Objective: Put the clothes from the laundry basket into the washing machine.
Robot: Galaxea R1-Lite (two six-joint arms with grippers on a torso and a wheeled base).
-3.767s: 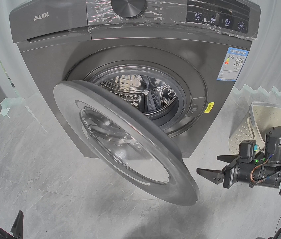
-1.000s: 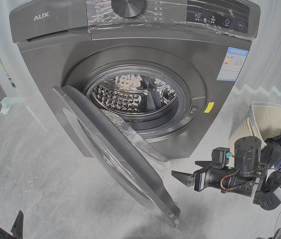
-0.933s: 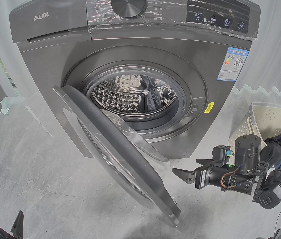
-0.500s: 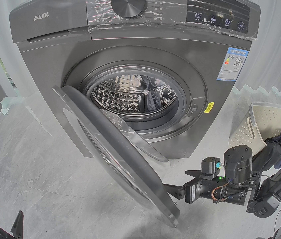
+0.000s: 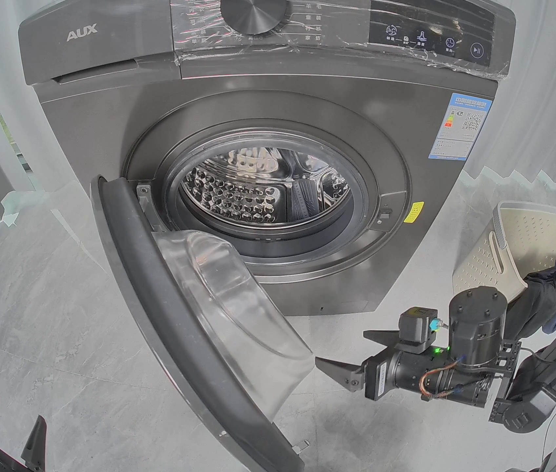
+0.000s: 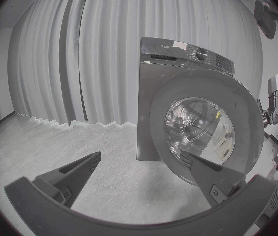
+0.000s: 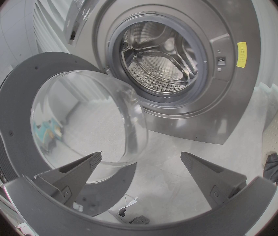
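A grey front-loading washing machine (image 5: 94, 119) takes up the upper and middle part of the head view. Its round door (image 5: 160, 322) is swung wide open toward the lower left, with the clear bulging glass (image 5: 238, 316) turned toward the right. The steel drum (image 5: 258, 188) behind the opening holds no clothes that can be seen. Plastic film covers the dial (image 5: 254, 4) and the dark control panel (image 5: 432, 24) along the top. A yellow sticker (image 5: 414, 212) sits beside the latch. At the right edge of the frame a cream perforated laundry basket (image 5: 530, 231) stands on the pale marbled floor (image 5: 48, 309). Dark grey and blue clothes (image 5: 553, 290) hang over its near rim. The right gripper (image 5: 341, 349) hovers at lower centre right, pointing at the door glass and very near its edge; whether it touches cannot be told. Its jaws are spread wide with nothing between them. The left gripper (image 5: 16, 411) sits in the lower left corner above the floor, jaws likewise apart and empty. White curtains (image 6: 63, 66) hang behind the machine.
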